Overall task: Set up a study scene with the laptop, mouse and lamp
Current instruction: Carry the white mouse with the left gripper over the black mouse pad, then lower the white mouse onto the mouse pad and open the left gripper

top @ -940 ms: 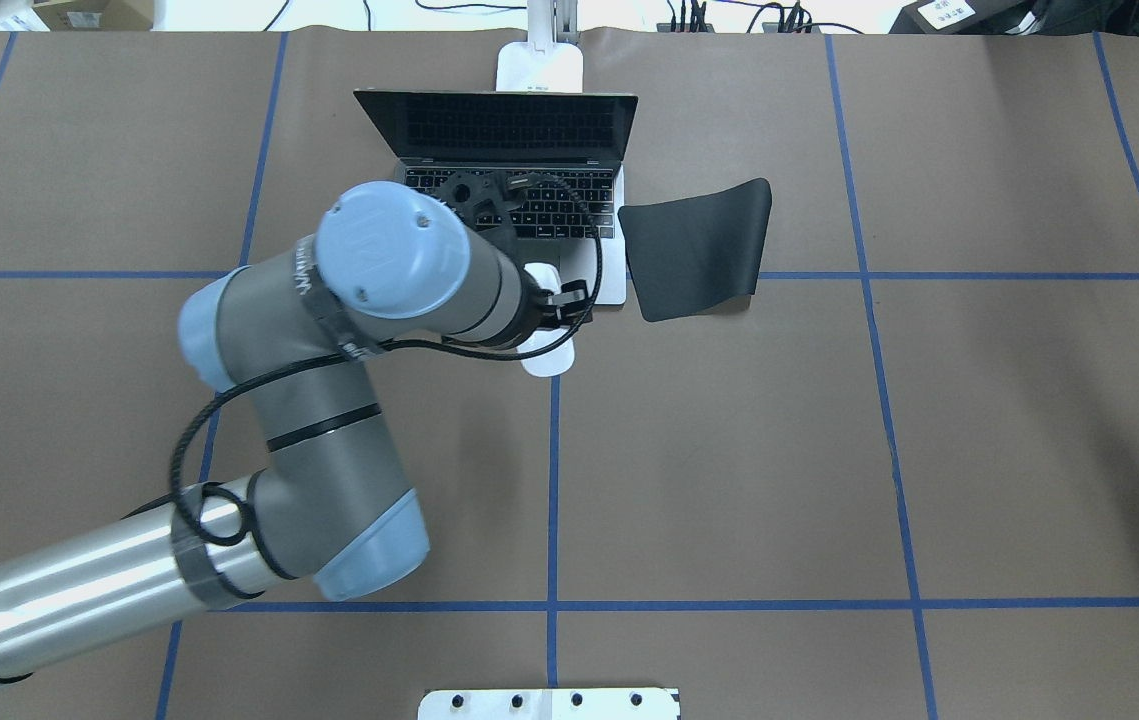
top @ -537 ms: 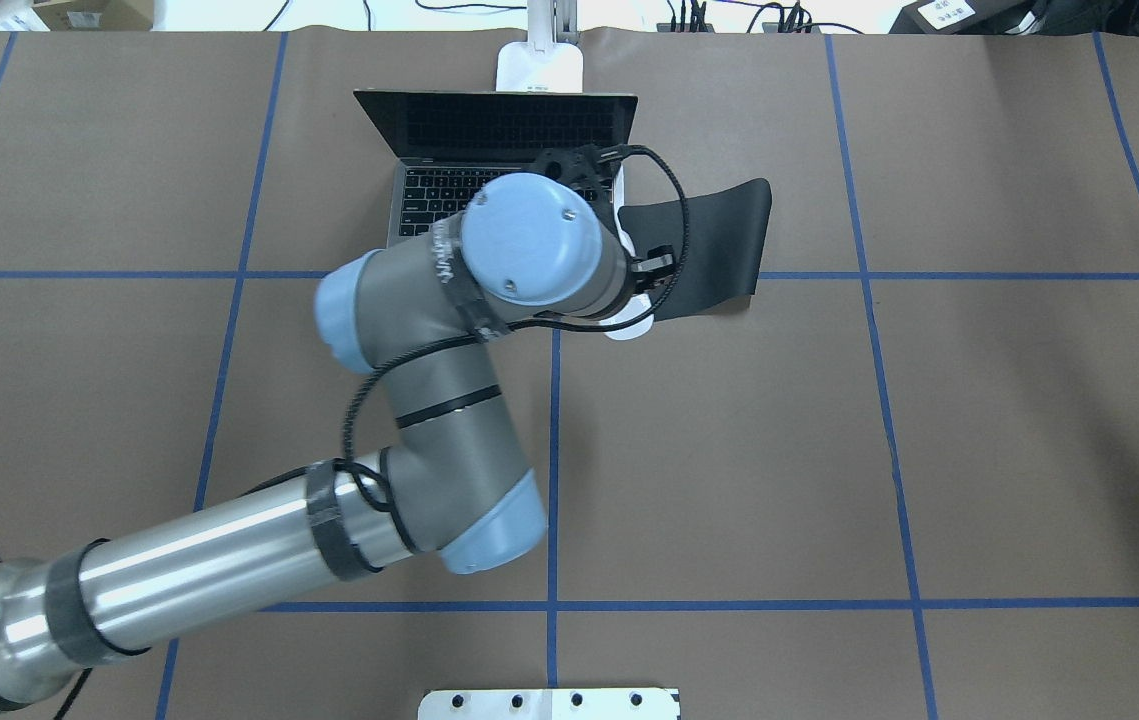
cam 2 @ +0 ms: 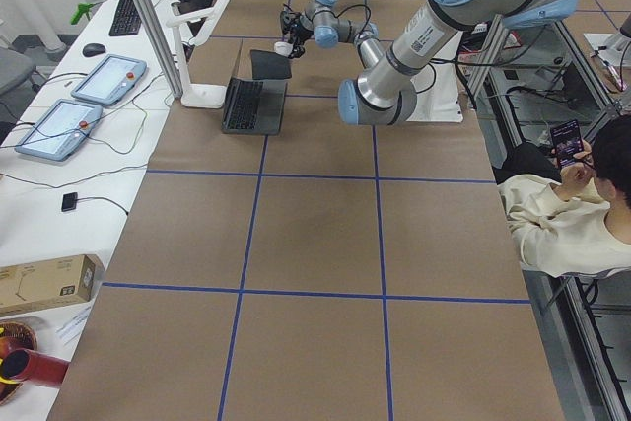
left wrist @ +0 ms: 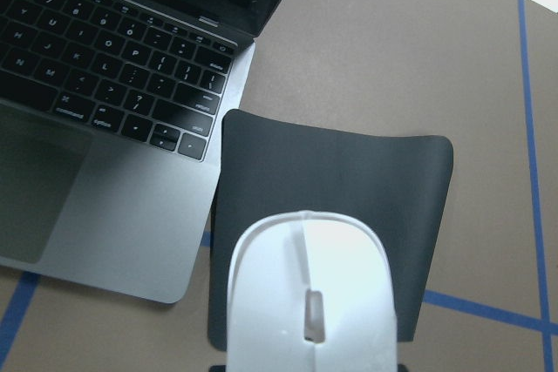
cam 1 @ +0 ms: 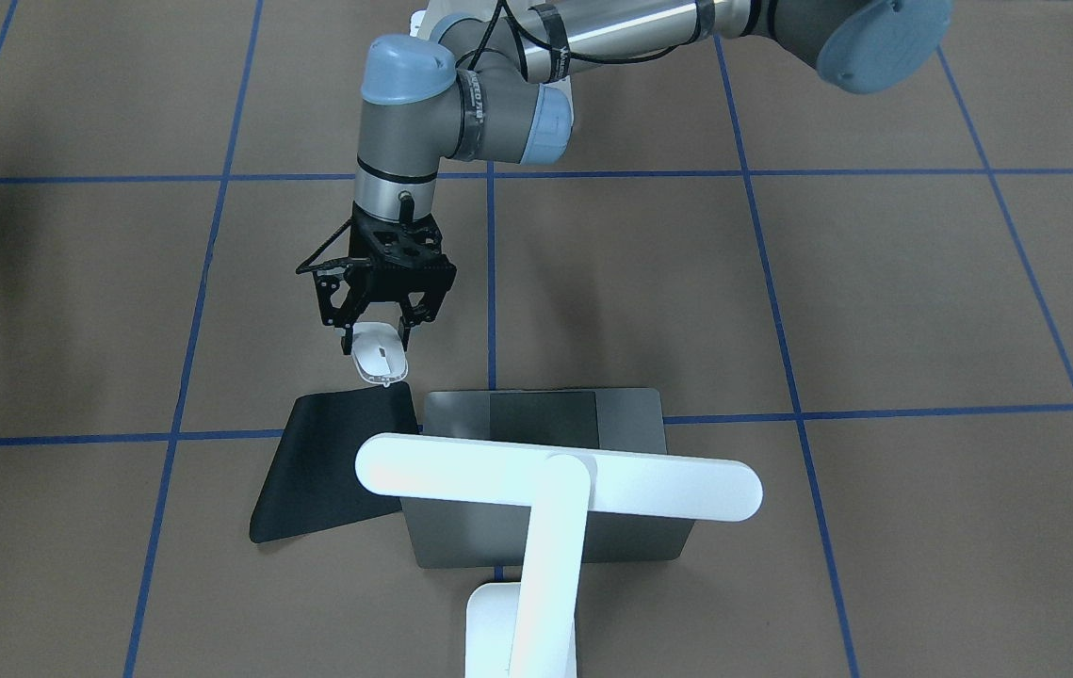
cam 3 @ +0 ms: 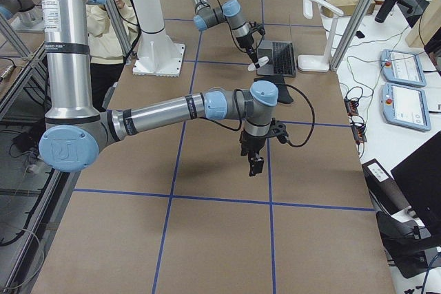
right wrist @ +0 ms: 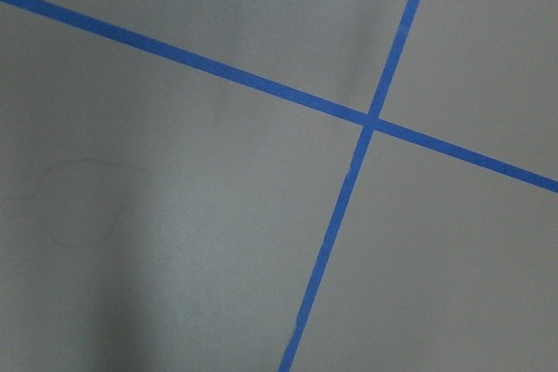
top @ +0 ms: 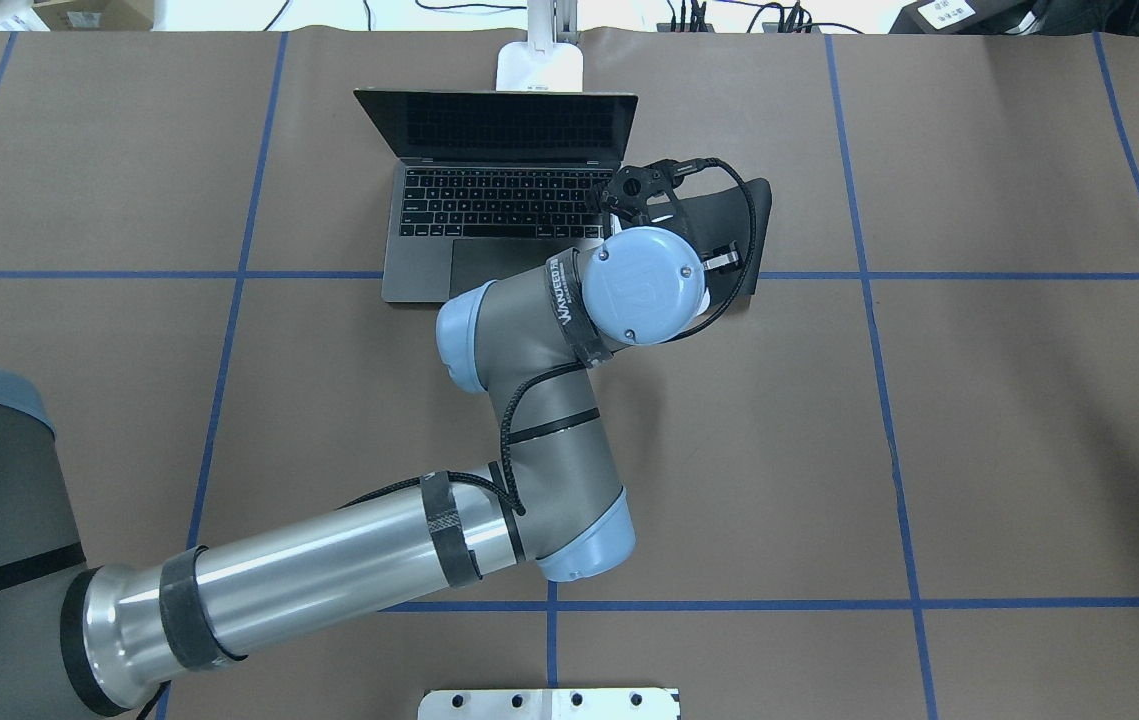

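While gripped, mouse (cam 1: 379, 356) apparently hovers above mat (cam 1: 333, 466).

The brown surface (top: 979, 420) is carrying a grid of blue tape lines (top: 889, 400). The laptop (top: 489, 200) is sitting open on it near the far edge. A black mat (cam 1: 329, 471) is lying just beside the laptop, one end curling upward. The lamp base (top: 539, 68) is standing directly behind the laptop's screen.

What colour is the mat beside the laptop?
The mat is plain black, with no pattern. The left wrist view shows it best.
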You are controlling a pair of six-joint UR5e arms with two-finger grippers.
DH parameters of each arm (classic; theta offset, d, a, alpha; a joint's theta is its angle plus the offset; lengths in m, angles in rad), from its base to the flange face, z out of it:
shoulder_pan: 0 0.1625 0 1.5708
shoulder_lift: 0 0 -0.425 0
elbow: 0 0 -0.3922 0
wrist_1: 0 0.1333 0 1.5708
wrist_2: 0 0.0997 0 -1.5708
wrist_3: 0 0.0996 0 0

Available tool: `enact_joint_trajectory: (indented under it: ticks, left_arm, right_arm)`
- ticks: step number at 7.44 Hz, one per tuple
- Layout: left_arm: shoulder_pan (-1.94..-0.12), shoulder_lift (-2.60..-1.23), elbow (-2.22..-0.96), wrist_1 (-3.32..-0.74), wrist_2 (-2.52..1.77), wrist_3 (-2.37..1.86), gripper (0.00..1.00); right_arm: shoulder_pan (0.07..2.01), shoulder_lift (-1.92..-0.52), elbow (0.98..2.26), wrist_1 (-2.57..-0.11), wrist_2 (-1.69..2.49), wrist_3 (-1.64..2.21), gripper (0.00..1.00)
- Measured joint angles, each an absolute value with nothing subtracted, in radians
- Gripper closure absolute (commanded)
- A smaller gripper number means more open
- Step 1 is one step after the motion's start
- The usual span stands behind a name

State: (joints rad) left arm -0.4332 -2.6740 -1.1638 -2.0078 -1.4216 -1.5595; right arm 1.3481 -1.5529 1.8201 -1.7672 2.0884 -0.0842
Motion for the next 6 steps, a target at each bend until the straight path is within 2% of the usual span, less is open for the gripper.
enact_joint_trajectory:
  ticks: [4, 5, 6]
  left_arm:
    - [-0.374, -2.713, -1.006, -2.11, -1.22, -1.563, 0.79]
    - [-0.359, -2.714, -0.984, -2.124, -1.192, -1.563, 0.46]
    - [-0.35, -2.716, -0.966, -2.136, -1.174, -1.563, 0.22]
  right_arm:
    - [1.349, -1.551, 1.826, -1.767, 2.076, -0.082, 0.0]
    - [1.349, -1.551, 1.827, -1.767, 2.076, -0.082, 0.0]
    - [1.349, -1.552, 1.828, -1.767, 2.077, -0.082, 0.0]
